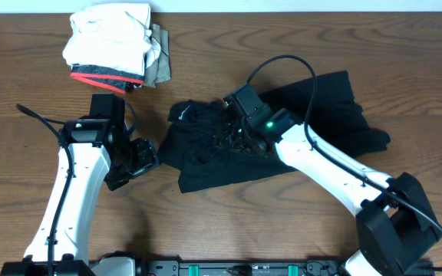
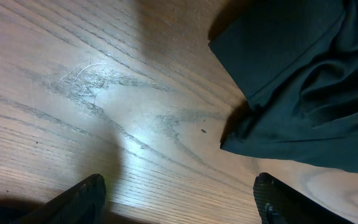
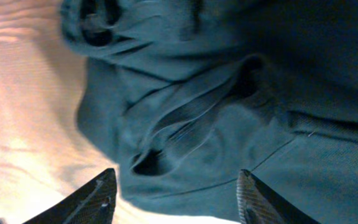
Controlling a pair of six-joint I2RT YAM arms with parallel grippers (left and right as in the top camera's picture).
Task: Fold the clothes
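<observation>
On the wood table (image 1: 405,61) the black shirt (image 1: 328,115) stretches left to right. The right gripper (image 3: 176,193) hangs over it, the left gripper (image 2: 179,199) just left. All fingers are apart, empty.

The table (image 2: 104,93) is brown wood with dark grain, fine scratches and a soft sheen where light falls. The black shirt (image 1: 206,165) is soft, matt cloth, creased into loose folds. The folded garments (image 1: 110,42) are matt cloth too. The left arm (image 1: 71,192) has smooth white shells, probably plastic. The fingers (image 2: 82,196) of the left gripper (image 2: 179,183) look dull black.
</observation>
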